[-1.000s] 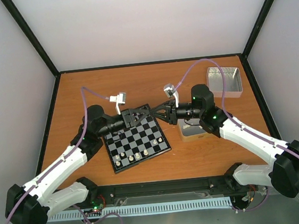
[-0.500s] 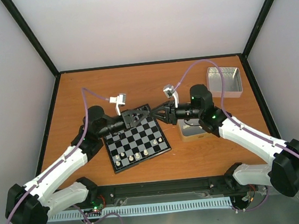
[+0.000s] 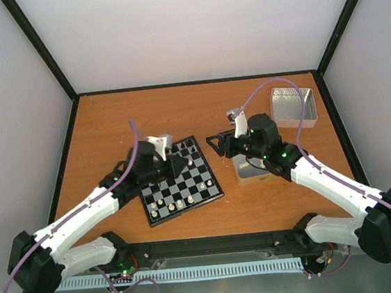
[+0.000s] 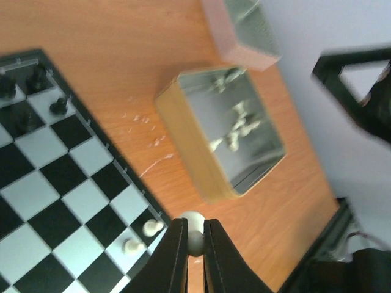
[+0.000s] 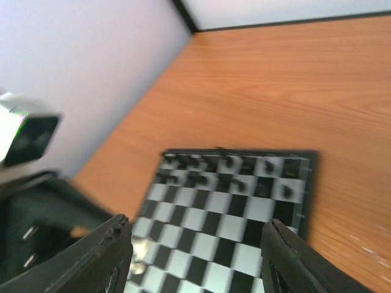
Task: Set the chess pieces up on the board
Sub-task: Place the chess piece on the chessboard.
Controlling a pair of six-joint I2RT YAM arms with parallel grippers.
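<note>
We have a white piece (image 4: pixel 194 218) pinched tight in the left gripper (image 4: pixel 195 226) above the board (image 3: pixel 185 184). Our right gripper (image 5: pixel 195 247) hangs wide open, empty, just off the board's corner.

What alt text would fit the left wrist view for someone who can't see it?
The left gripper pinches a tiny cream-white chess piece near the edge of the board, which lies on a wooden table. Beside the board sits an open silver tin holding more white pieces.
</note>
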